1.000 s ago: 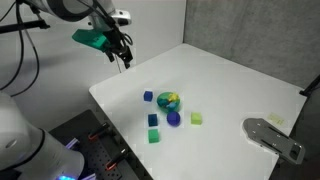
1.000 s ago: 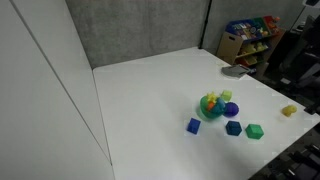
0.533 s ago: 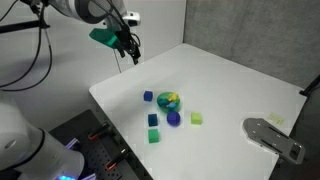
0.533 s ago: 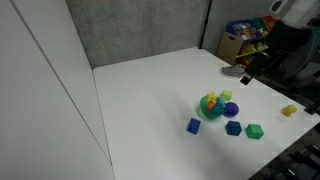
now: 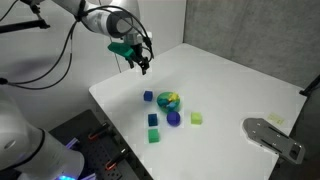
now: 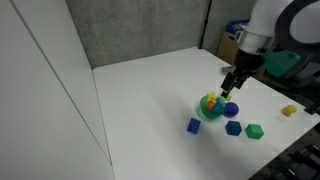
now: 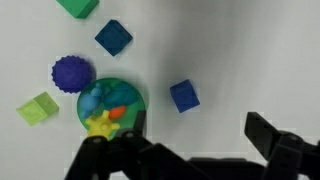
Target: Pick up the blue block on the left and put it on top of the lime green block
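The blue block [image 5: 148, 97] lies on the white table, apart from the others; it also shows in an exterior view [image 6: 193, 125] and in the wrist view [image 7: 184, 96]. The lime green block [image 5: 196, 118] lies past a spiky blue-violet ball [image 5: 174, 118], and shows at the left of the wrist view [image 7: 38, 109]. My gripper [image 5: 143, 62] hangs open and empty above the table, beyond the blue block. In an exterior view [image 6: 228, 86] it is over the cluster. In the wrist view, the open jaws [image 7: 195, 150] sit below the blue block.
A green bowl of colourful pieces [image 5: 169, 100] sits between the blocks. A teal-blue block [image 5: 153, 119] and a darker green block [image 5: 154, 135] lie near the table's front edge. A grey flat device [image 5: 272, 135] and a yellow piece [image 6: 289, 111] lie further off.
The arm has swung in over the table towards the cluster of blocks and lowered a little. It has come into the exterior view that did not show it. The blocks have not moved.
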